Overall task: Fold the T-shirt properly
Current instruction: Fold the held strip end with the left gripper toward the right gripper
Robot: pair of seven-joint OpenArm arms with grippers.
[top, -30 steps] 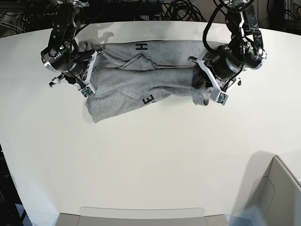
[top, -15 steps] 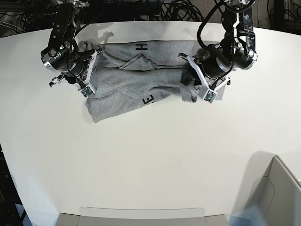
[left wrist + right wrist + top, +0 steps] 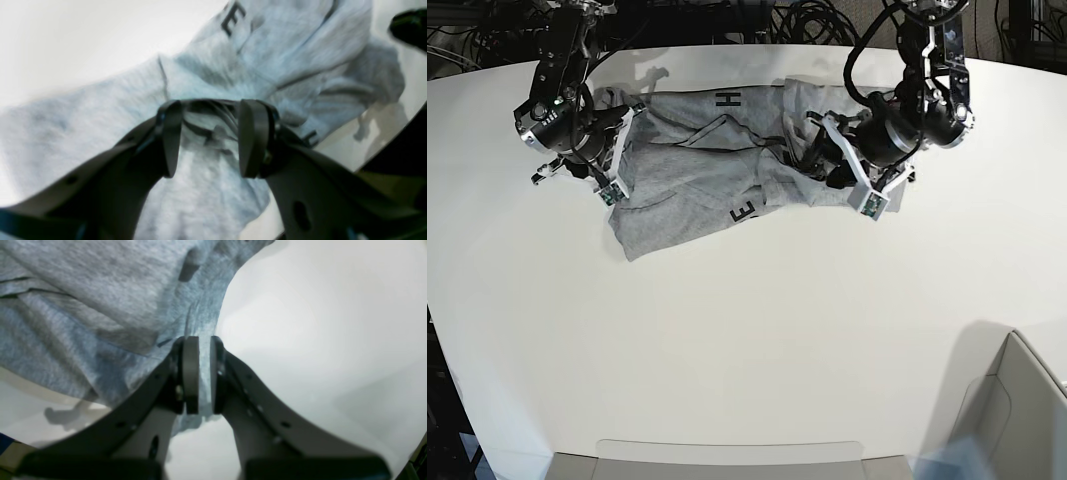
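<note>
Both tools work T-shirt (image 3: 697,160) edges: right tool (image 3: 203,373) pinches a hem, left tool (image 3: 206,140) gapes.

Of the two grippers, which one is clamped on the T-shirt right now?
The right gripper: its jaws pinch an edge of the T-shirt. The left gripper differs, its jaws standing apart over bunched cloth.

the left wrist view is motion-blurred, so the t-shirt (image 3: 233,66) shows only smeared folds, its lettering cut off at 12 o'clock. in the base view the left tool (image 3: 832,160) hides the cloth beneath it. a box (image 3: 1012,420) at 5 o'clock is cropped.
</note>
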